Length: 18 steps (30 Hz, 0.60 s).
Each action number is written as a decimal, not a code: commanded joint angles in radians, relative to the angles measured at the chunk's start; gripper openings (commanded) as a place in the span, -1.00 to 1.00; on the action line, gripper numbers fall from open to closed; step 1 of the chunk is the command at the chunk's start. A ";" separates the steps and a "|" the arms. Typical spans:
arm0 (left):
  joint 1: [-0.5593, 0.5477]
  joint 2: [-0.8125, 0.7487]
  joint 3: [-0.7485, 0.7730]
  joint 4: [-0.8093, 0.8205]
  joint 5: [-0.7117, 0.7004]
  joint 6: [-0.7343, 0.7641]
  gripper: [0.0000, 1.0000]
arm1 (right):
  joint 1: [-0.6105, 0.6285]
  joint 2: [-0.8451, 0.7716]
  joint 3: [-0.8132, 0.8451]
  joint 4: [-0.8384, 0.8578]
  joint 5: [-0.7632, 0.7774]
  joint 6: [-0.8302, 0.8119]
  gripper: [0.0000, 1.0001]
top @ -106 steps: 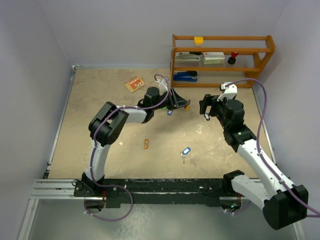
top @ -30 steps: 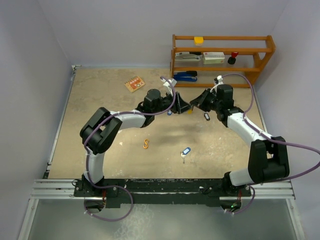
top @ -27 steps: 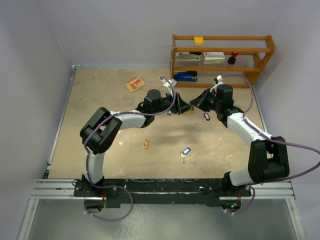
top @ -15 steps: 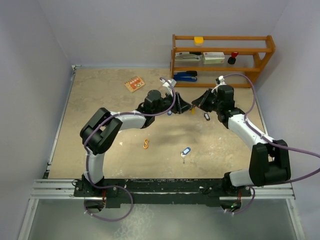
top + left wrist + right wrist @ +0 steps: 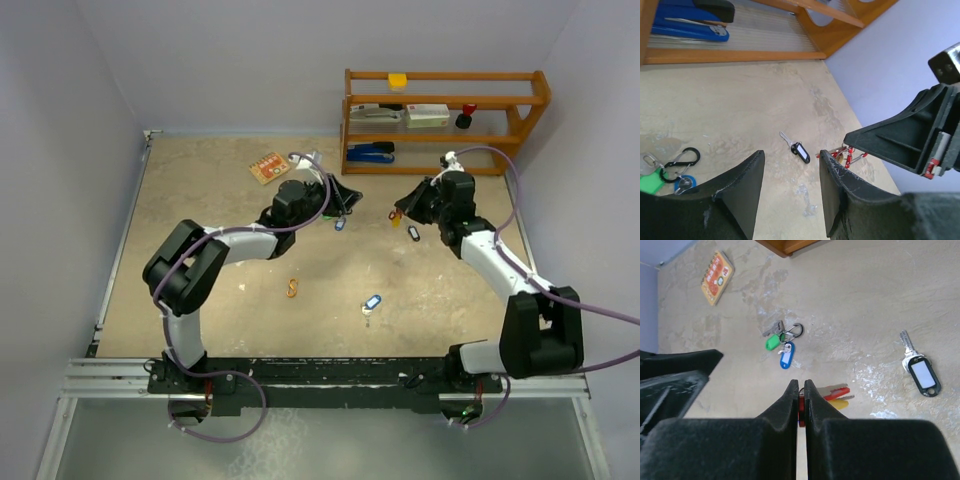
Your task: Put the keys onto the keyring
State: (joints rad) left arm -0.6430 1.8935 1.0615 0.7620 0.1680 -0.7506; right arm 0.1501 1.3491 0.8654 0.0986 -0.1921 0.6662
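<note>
Keys on the keyring [image 5: 680, 161], a black carabiner, number two: one with a green tag [image 5: 772, 342], one with a blue tag [image 5: 786, 360]. They lie flat in the far half of the table [image 5: 200, 230], not far in front of the shelf's left end.

A red-and-yellow bunch [image 5: 837, 392], one tag of each colour, hangs well above the table toward the right edge. The right gripper [image 5: 800, 385] has its fingers pressed together on a small red piece at the top of the bunch. Whether that piece is a clip or a tag edge I cannot tell.

The left gripper [image 5: 789, 155] hovers beside the carabiner with its fingers spread and nothing between them.

The step in hand looks like joining the held bunch to the ring. To do it well:
- The left gripper should take the carabiner by its spine and leave the gate free.
- It should then lift the carabiner and turn the gate toward the right arm.
- The right arm should bring the bunch's loop squarely against the gate and push through without twisting, since its grip is thin and could slip.

Two more keys lie apart from the ring: a black-framed key [image 5: 922, 376] with a white insert, near the right gripper, and a loose blue-tagged key [image 5: 371, 302] closer to the near edge. That makes six tagged keys.

Further out are one orange S-clip [image 5: 292, 288], one orange card [image 5: 717, 277] toward the far edge, and one wooden shelf [image 5: 440, 75] at the far right corner holding a blue stapler [image 5: 690, 25].
</note>
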 commanded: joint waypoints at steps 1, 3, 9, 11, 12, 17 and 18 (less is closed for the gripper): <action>0.009 -0.080 -0.019 0.041 -0.060 -0.017 -0.10 | -0.003 0.069 0.073 0.044 0.025 -0.067 -1.00; 0.012 -0.091 -0.025 0.036 -0.063 -0.016 -0.11 | -0.002 0.122 0.102 0.064 0.038 -0.077 -1.00; 0.028 -0.120 -0.040 0.010 -0.077 -0.015 -0.11 | -0.003 0.282 0.207 0.091 0.055 -0.109 -1.00; 0.034 -0.126 -0.048 0.010 -0.078 -0.015 -0.11 | -0.002 0.324 0.235 0.108 0.054 -0.113 -1.00; 0.037 -0.127 -0.050 0.011 -0.077 -0.014 -0.11 | -0.003 0.342 0.247 0.114 0.056 -0.115 -1.00; 0.044 -0.131 -0.055 0.011 -0.075 -0.016 -0.11 | -0.003 0.409 0.304 0.106 0.072 -0.123 -0.77; 0.045 -0.131 -0.055 0.012 -0.073 -0.016 -0.11 | -0.003 0.413 0.309 0.107 0.082 -0.123 -0.57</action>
State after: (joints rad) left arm -0.6075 1.8156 1.0145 0.7383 0.0998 -0.7662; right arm 0.1501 1.7603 1.1145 0.1596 -0.1455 0.5674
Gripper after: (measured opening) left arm 0.446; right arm 0.093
